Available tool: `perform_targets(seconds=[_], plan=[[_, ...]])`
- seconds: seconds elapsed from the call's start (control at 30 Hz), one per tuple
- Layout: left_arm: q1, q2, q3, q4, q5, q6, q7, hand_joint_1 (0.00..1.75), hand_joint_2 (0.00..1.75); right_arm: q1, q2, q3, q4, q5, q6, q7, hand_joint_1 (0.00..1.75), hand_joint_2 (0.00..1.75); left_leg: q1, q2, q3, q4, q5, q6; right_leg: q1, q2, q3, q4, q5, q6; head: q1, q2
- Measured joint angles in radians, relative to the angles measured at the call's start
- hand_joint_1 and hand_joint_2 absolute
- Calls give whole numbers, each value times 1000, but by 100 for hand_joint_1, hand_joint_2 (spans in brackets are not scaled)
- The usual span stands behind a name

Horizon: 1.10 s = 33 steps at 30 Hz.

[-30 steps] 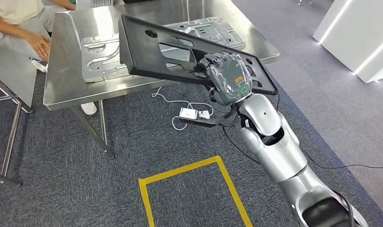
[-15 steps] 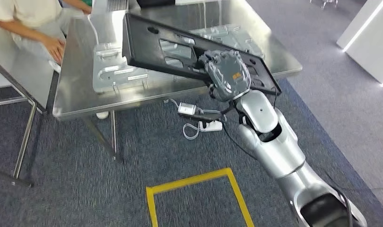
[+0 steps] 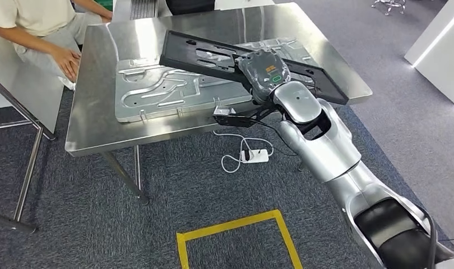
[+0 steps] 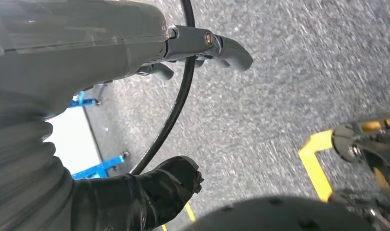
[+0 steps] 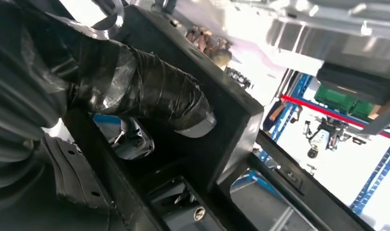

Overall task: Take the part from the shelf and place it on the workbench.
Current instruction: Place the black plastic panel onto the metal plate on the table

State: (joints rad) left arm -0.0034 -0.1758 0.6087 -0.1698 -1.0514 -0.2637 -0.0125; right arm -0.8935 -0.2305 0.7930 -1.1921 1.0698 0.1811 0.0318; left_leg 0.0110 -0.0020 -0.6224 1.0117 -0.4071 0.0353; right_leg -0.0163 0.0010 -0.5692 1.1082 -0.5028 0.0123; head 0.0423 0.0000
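black part (image 3: 213, 56) already off the shelf, carried over the steel table (image 3: 96, 84) and held tilted above the silver stamped panel (image 3: 152, 92) lying there; whether touching it, cannot tell. right robot hand (image 3: 264, 75) wrapped around the part's near edge, thumb and fingers clamped through its frame, as seen close up from the right wrist. left robot hand (image 4: 87, 62) hanging over grey carpet, nothing in it, fingers apart. pick-up and carry judged done; left to do: lower the part flat onto the table and let go. person's hand (image 3: 68, 59) resting near the table's far corner.
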Motion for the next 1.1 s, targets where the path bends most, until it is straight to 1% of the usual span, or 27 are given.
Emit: perform_targets(seconds=[0.03,0.1,0.13,0.17,0.2,0.23,0.27,0.3,0.33,0.37,0.43,0.47,0.5,0.53,0.6,0.63,0.67,0.7,0.73,0.8,0.83,0.87,0.9,0.97,1.0,1.03,1.1], plan=[[-1,0,0,0,0,-1,-1,0,175,-15,-1,9,16,1,7,0,175,175,1,-1,9,-3,-5,4,-1,0,-37,58,-10,3,0,0],[-3,0,0,0,0,-1,-3,0,175,-35,-2,26,47,3,17,1,175,175,0,-4,25,-4,-19,10,-1,0,-118,170,-55,8,0,0],[-3,0,1,0,0,-1,-3,0,175,-38,-2,33,59,3,21,1,175,175,0,-7,35,-4,-29,11,-2,0,-148,197,-75,9,1,0],[-3,0,1,0,0,-1,-3,0,175,-41,-2,38,71,4,24,3,175,175,0,-11,48,-4,-39,10,-3,0,-164,194,-79,10,1,0],[-2,0,1,0,0,-1,-3,0,175,-45,-2,43,82,5,26,6,175,175,0,-14,62,-4,-49,9,-4,0,-164,159,-59,10,0,0],[-1,0,2,0,-1,-1,-2,0,175,-51,-2,48,94,7,29,11,175,175,0,-16,77,-3,-61,7,-5,-1,-152,99,-15,10,1,0],[1,0,3,0,-1,-2,-2,0,175,-60,-2,53,110,8,30,14,175,175,0,-18,88,-2,-73,4,-5,-1,-138,32,42,8,1,0],[1,0,4,0,-2,-2,-2,0,175,-71,-2,59,127,9,31,17,175,175,-1,-20,97,-2,-83,-1,-3,-2,-125,-24,84,4,1,0],[0,1,5,0,-2,-3,-1,0,175,-81,-1,64,142,10,32,18,175,175,-2,-21,101,-4,-92,-7,0,-1,-117,-59,112,-1,2,0],[-2,1,6,0,-3,-4,0,0,175,-89,0,68,155,10,33,18,175,175,-3,-22,104,-3,-96,-13,3,-1,-114,-73,121,-6,2,0],[-5,2,8,0,-3,-4,0,0,175,-98,3,72,173,11,35,18,175,175,-4,-21,108,3,-98,-24,3,1,-101,-77,114,-20,3,0],[-4,2,9,0,-3,-4,1,0,175,-104,4,73,181,11,35,18,175,175,-3,-19,101,27,-95,-28,1,1,-92,-79,111,-27,3,0],[-4,2,10,0,-3,-4,0,0,175,-111,7,74,189,11,35,19,175,175,-2,-15,80,67,-95,-32,1,1,-82,-81,106,-35,2,0],[-3,3,13,0,-3,-5,0,0,175,-118,10,77,195,11,35,19,175,175,-1,-12,47,124,-103,-35,1,1,-73,-83,100,-41,3,0],[-3,3,17,0,-3,-5,0,0,175,-126,19,87,206,12,38,19,175,175,0,-7,-37,246,-148,-41,3,3,-55,-84,85,-48,2,0],[-3,3,19,0,-3,-5,-1,0,175,-127,23,93,211,12,40,18,175,175,0,-7,-71,282,-174,-44,4,3,-44,-84,76,-49,2,0],[-3,3,20,0,-3,-5,-1,0,175,-126,27,99,216,12,42,18,175,175,-1,-6,-91,289,-186,-43,6,4,-32,-84,66,-50,2,0],[-3,3,22,0,-3,-5,-1,0,175,-126,31,103,220,12,44,18,175,175,-2,-6,-96,263,-176,-40,9,5,-19,-84,56,-49,2,0],[-2,3,22,0,-3,-5,-1,0,175,-127,34,106,224,12,45,18,175,175,-4,-6,-87,210,-139,-32,12,5,-5,-85,46,-49,2,0],[1,7,23,0,-3,-5,-1,0,175,-130,37,110,229,12,45,19,175,175,-17,-7,-52,78,-35,-3,17,5,17,-86,28,-47,3,0],[2,10,24,0,-3,-5,-1,0,175,-132,39,113,231,12,46,19,175,175,-23,-11,-39,32,-4,9,19,7,24,-88,20,-43,3,0],[3,12,24,0,-3,-5,-1,0,175,-133,40,115,233,12,46,19,175,175,-29,-14,-29,2,12,18,19,9,30,-86,17,-38,3,0],[3,13,24,0,-3,-5,-2,0,175,-135,42,118,235,12,46,19,175,175,-31,-16,-21,-11,9,23,20,11,36,-85,18,-32,3,0],[3,11,24,0,-3,-5,-1,0,175,-137,45,119,237,12,46,19,175,175,-25,-14,7,-32,14,27,20,11,40,-70,20,-25,3,0],[3,10,24,0,-3,-5,0,0,175,-139,45,119,238,12,46,19,175,175,-22,-13,20,-37,14,30,19,11,31,-47,14,-20,3,0],[2,10,25,0,-3,-4,0,0,175,-142,45,119,238,12,46,19,175,175,-19,-12,31,-41,13,30,17,10,9,-5,0,-15,4,0],[0,10,25,0,-2,-2,0,0,175,-143,45,123,241,12,48,18,175,175,-17,-11,42,-41,1,30,8,9,-64,110,-47,-1,4,0]])
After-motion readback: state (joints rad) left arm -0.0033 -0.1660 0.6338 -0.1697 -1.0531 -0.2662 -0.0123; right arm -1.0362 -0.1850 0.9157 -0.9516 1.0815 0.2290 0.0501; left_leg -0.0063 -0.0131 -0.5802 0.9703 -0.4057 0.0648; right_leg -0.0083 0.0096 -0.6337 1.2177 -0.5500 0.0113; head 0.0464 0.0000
